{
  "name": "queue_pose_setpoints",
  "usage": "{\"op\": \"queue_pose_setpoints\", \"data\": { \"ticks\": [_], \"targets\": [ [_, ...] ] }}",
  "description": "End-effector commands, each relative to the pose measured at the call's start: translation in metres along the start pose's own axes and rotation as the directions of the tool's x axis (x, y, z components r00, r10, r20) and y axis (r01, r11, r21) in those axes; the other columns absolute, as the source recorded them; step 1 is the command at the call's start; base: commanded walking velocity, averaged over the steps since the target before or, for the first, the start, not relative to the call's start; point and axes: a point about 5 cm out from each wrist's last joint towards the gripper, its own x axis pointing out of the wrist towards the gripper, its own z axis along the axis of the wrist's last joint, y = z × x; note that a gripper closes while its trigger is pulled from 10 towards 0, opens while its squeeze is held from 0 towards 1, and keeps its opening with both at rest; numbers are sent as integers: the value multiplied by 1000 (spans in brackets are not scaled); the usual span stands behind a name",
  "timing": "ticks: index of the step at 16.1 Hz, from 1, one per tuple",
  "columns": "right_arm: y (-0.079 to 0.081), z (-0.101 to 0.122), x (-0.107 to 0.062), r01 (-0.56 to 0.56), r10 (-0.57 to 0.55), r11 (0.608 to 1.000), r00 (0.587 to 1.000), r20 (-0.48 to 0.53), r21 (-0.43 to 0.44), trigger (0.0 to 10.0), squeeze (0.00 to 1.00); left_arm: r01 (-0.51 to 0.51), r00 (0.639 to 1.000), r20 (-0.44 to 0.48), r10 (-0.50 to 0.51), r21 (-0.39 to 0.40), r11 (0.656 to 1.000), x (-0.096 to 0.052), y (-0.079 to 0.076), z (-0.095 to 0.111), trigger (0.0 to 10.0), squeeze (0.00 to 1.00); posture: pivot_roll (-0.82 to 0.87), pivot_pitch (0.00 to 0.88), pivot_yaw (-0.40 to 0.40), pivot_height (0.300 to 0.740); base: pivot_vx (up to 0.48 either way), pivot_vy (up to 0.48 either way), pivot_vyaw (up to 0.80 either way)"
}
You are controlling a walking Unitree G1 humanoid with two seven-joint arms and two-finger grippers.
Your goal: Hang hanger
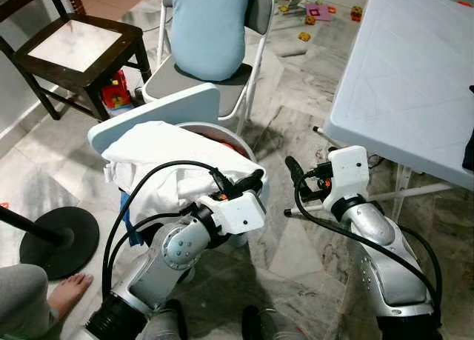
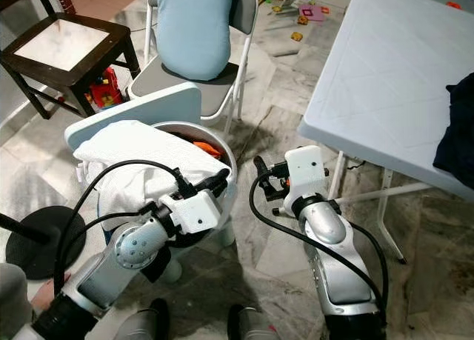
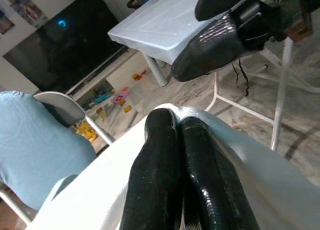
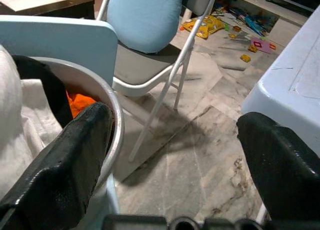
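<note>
A round white laundry basket stands on the floor in front of me, with a white cloth heaped over it and an orange cloth showing inside. My left gripper is at the basket's near right rim, its two black fingers pressed together and shut, with the white cloth pinched between them. To the right of the basket my right gripper hangs above the floor, its fingers spread wide open and holding nothing. No hanger is in sight.
A pale blue panel leans behind the basket. Beyond it stands a folding chair with a blue cushion. A dark wooden chair is far left and a white folding table with a dark garment stands right. A black stand base and a person's bare foot are near left.
</note>
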Motion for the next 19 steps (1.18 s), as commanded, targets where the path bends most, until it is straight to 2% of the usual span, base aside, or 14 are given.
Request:
{"op": "queue_pose_setpoints", "data": {
  "ticks": [1,3,5,7,8,9,10,11,12,14,15,17,18,19],
  "targets": [
    [-1,-2,-1,6,-6,1000,1000,-3,-4,10000,0,3,1000,-18,-4,-45,999,-7,-4,-1,0,0,-44,248,-98,740,0,0,0],
    [-2,-2,0,8,-8,1000,1000,-5,-6,10000,0,28,993,-113,-40,-107,994,-21,-11,-16,0,0,-44,248,-97,740,0,0,0],
    [-2,-3,0,8,-8,1000,1000,-6,-5,10000,0,49,987,-146,-68,-132,990,-30,-16,-22,0,0,-43,248,-99,740,0,0,0],
    [-1,-4,-1,3,-3,1000,1000,-9,-4,10000,0,22,979,-196,-54,-166,986,-36,-15,-28,0,0,-38,249,-100,740,0,0,0],
    [0,-4,0,2,-2,1000,1000,-9,-4,10000,0,-14,976,-218,-27,-184,983,-36,-12,-30,10000,1000,-38,248,-102,740,0,0,0],
    [0,-4,0,0,0,1000,1000,-8,-4,10000,0,-77,968,-250,22,-212,974,-36,-8,-32,10000,1000,-38,248,-103,740,0,0,0],
    [0,-3,0,-2,2,1000,1000,-6,-4,10000,0,-197,948,-295,117,-255,947,-37,2,-33,10000,1000,-38,248,-105,740,0,0,0],
    [-1,-3,0,-2,2,1000,1000,-6,-5,10000,0,-258,940,-298,164,-310,915,-37,6,-30,10000,1000,-37,248,-106,740,0,0,0],
    [-2,-4,0,-1,1,1000,1000,-9,-7,10000,0,-320,934,-296,202,-436,841,-37,7,-18,10000,1000,-30,250,-106,740,0,0,0],
    [-1,-4,1,-3,3,1000,1000,-11,-7,10000,0,-284,948,-272,164,-496,821,-37,1,-8,10000,1000,-27,251,-105,740,0,0,0],
    [1,-4,2,-9,9,1000,1000,-8,-3,10000,0,-282,953,-257,161,-561,778,-35,0,1,10000,1000,-26,251,-104,740,0,0,0],
    [3,-4,2,-12,12,1000,1000,-8,-1,10000,0,-260,959,-245,140,-575,776,-37,-2,7,10000,1000,-21,252,-102,740,0,0,0],
    [4,-4,1,-23,23,999,1000,-4,-22,10000,0,-242,964,-237,123,-578,780,-41,-2,10,10000,1000,-21,252,-99,740,0,0,0],
    [5,-3,0,-38,38,998,999,0,-40,10000,0,-270,958,-236,166,-536,799,-54,8,11,10000,1000,-15,257,-95,740,0,0,0]
  ]
}}
